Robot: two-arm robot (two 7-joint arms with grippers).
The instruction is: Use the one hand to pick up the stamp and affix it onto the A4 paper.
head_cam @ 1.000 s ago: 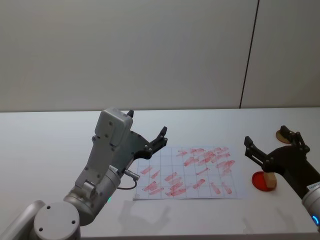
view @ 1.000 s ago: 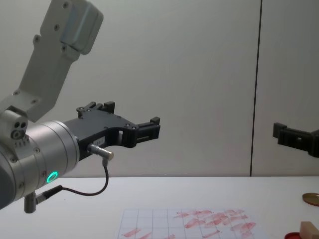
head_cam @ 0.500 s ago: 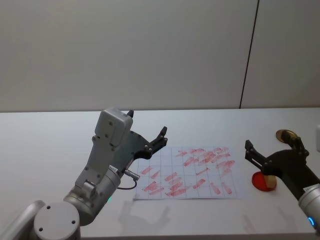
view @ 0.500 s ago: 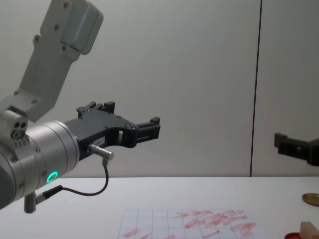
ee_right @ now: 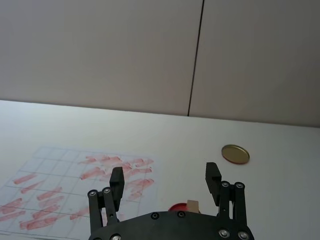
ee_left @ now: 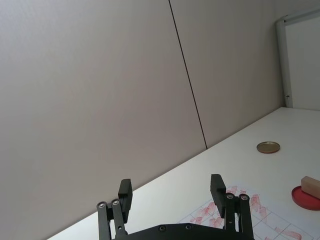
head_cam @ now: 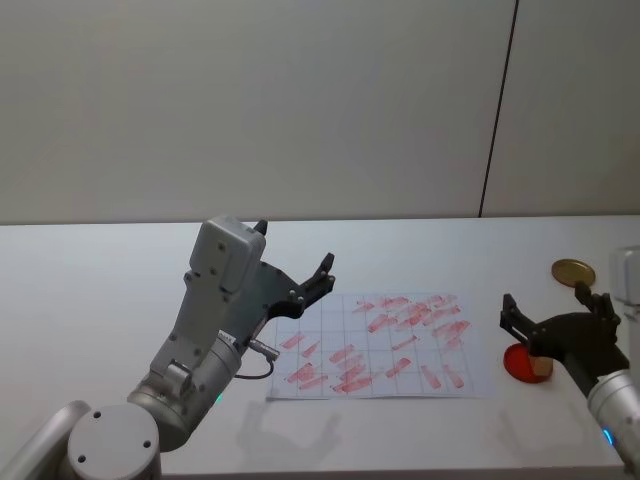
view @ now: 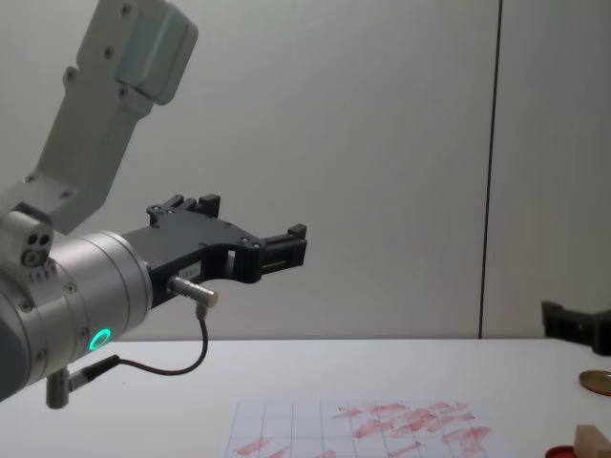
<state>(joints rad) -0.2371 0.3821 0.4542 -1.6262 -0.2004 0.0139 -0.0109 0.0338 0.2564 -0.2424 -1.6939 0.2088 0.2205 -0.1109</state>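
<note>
At the lower right of the head view the right gripper (head_cam: 556, 312), black fingers spread apart, hovers above the small tan wooden block stamp (head_cam: 541, 366), which rests on a flat red round disc (head_cam: 515, 360) — likely lined up to straddle it. The left gripper (head_cam: 294, 248), also open, hangs raised left of the white, red-printed A4 paper (head_cam: 380, 345), seemingly parked. The white tabletop (head_cam: 100, 280) also carries a flat gold round disc (head_cam: 573, 271) — a grey panelled wall stands behind

Stamp (view: 592, 443) cropped by chest view's edge
</note>
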